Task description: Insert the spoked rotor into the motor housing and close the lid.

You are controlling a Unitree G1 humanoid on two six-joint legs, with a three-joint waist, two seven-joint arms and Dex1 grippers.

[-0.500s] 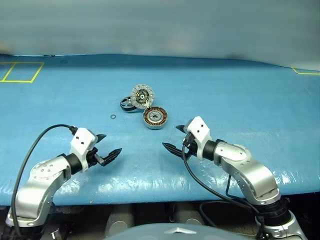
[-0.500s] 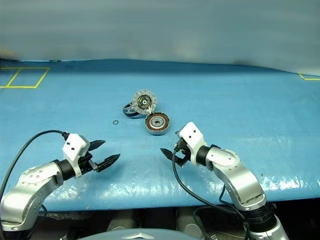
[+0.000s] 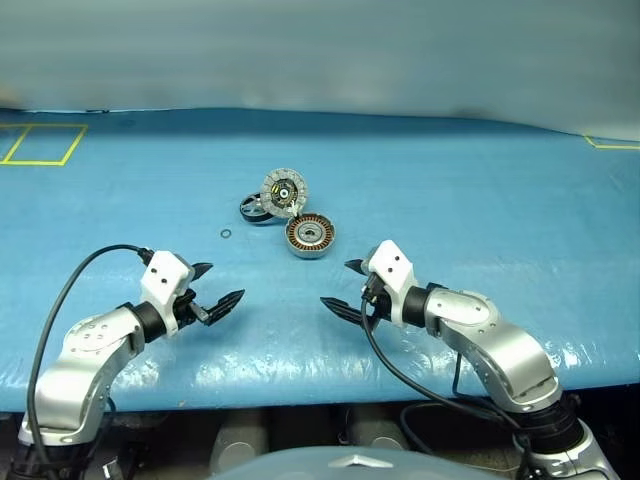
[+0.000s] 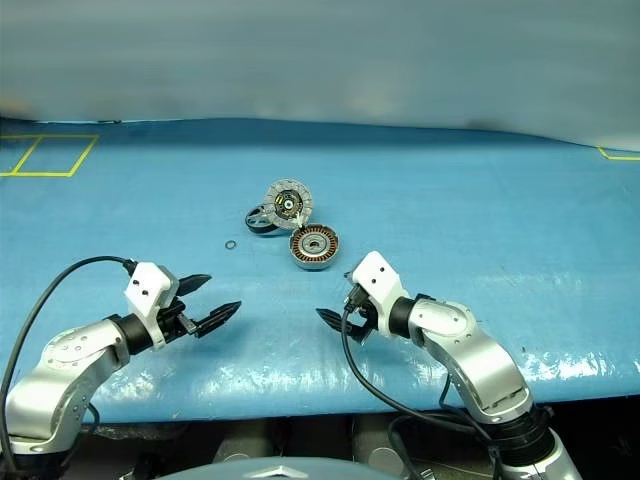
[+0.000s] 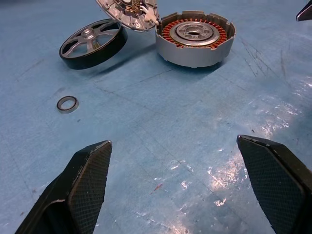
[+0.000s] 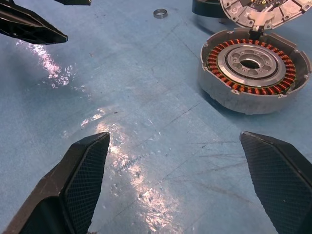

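Since half a second ago the right gripper (image 3: 338,286) has slid a little toward the robot's left and nearer the table's front edge, and the left gripper (image 3: 216,286) has edged slightly toward the middle; the parts on the table (image 3: 480,200) have not moved.

Head views: both arms reach forward over the blue table with bent elbows, each gripper angled downward and inward so the two point toward each other, well apart, above bare surface. Both have their fingers spread wide and hold nothing. Beyond them lies the housing (image 3: 311,236), flat, copper windings facing up. The lid (image 3: 284,190) stands tilted, its patterned face toward the camera, its lower edge at the housing's far rim. The rotor (image 3: 257,208) lies just beside the lid on the robot's left, partly behind it. A small ring (image 3: 226,234) lies apart from the rotor, nearer the left arm.

Left wrist view: the two black fingers (image 5: 90,180) stand wide over empty table; the ring (image 5: 67,103), rotor (image 5: 92,43), lid edge and housing (image 5: 195,38) lie ahead.

Right wrist view: fingers (image 6: 87,180) equally wide; the housing (image 6: 253,68) is near, with the lid (image 6: 263,12) leaning at its rim, and the left gripper's fingertip (image 6: 34,29) shows across the table.
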